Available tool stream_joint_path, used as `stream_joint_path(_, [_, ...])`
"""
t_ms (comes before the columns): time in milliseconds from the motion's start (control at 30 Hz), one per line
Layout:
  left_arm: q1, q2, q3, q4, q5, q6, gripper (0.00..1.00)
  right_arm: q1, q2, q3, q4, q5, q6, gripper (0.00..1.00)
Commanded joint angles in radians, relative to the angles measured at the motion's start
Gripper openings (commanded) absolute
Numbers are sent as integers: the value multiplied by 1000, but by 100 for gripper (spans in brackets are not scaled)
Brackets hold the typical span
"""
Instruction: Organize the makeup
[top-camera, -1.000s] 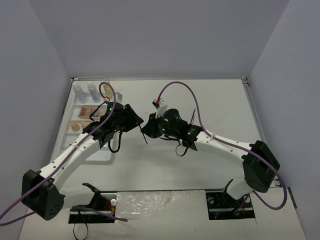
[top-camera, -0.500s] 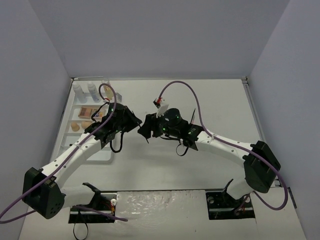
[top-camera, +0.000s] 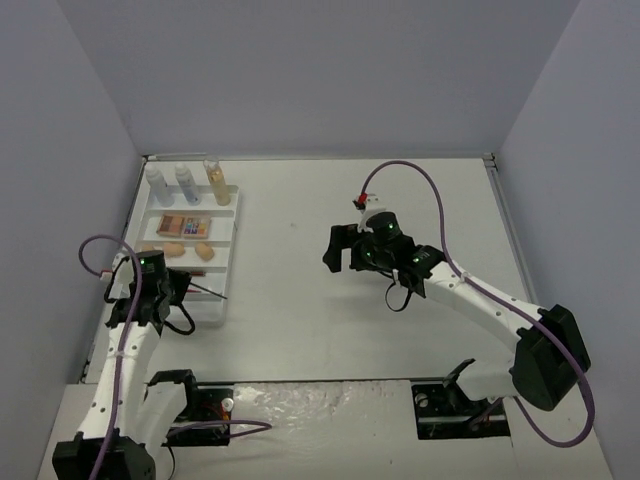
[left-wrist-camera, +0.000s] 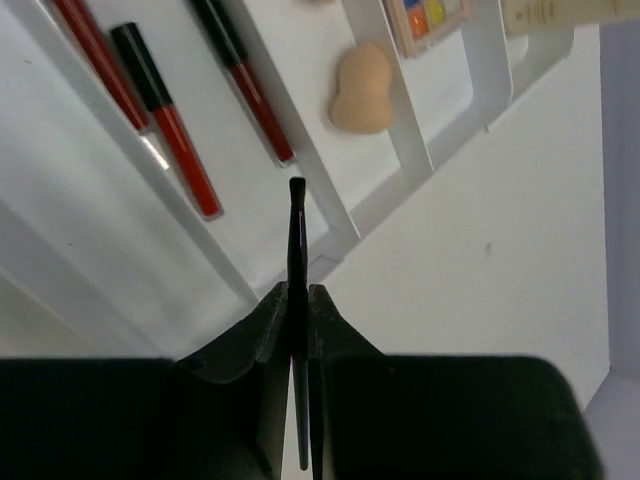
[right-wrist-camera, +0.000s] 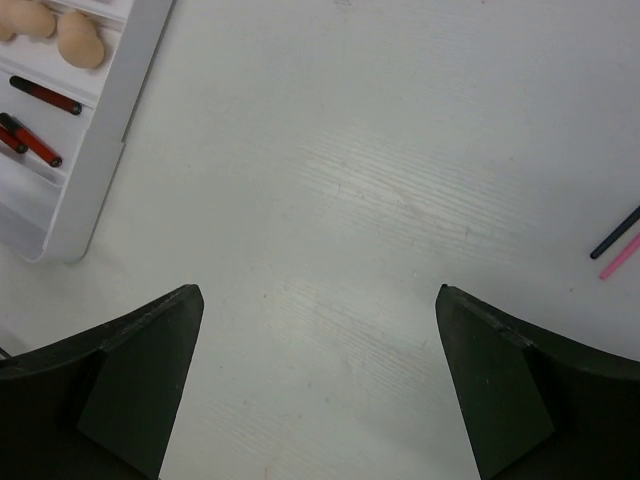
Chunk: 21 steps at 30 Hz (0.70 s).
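**A:** How far along is this? Looks mostly sorted to me.

**B:** Yeah, pretty far I'd say. In the white slotted tray (right-wrist-camera: 110, 140) there are two clear bottles (top-camera: 157, 185) and an amber bottle (top-camera: 216, 182) standing at its far end. The eyeshadow palette (top-camera: 185, 224) is one slot nearer, then the peach sponges (top-camera: 204, 251), then the red-and-black pencils (left-wrist-camera: 175, 140) lying in the near slots.

**A:** And the arms?

**B:** The left gripper (left-wrist-camera: 298, 295) is pinched tight on a thin black brush (left-wrist-camera: 297, 225), with the tip over the tray's near right edge. It isn't down in a slot yet. The right gripper (right-wrist-camera: 320, 300) is spread wide with nothing in it, over bare table well to the right of the tray.

**A:** So what's left?

**B:** That brush needs dropping in. The right wrist view also shows a black stick (right-wrist-camera: 615, 232) and a pink stick (right-wrist-camera: 620, 258) lying side by side on the table, well apart from the tray. Can't tell if they're pencils or brushes, but my guess is they belong in there too. So almost done, not quite.
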Motion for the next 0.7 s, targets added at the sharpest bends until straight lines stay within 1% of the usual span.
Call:
stream_joint_path(0, [159,-47,-13,-76,-2,-25,0,7,-83,-19,-20,59,-19,100])
stream_joint_path(100, [281,0,-42,-44,51,-18,0,7,-83,-19,-31,59,-17,100])
stream_joint_path(167, [312,51,-47,-27,55,-22,0,8,-86,-17,-38,66,-20,100])
stream_joint_path(267, [328,104,-49,-7,55,-34,0,8,-93,-21,-43,74,-22,100])
stream_joint_path(333, [328,106,-68,7,55,-55,1,6,-93,-24,-43,82,-25,100])
stream_joint_path(467, [330,91,-99,29,47,-94,20,6,-90,-26,-49,97,-30,100])
stream_joint_path(533, [331,87,-102,12,45,-101,28,5,-88,-26,-54,109,-31,100])
stream_joint_path(667, [331,58,-81,-31,38,-95,46,-8,-70,-13,-93,157,-30,100])
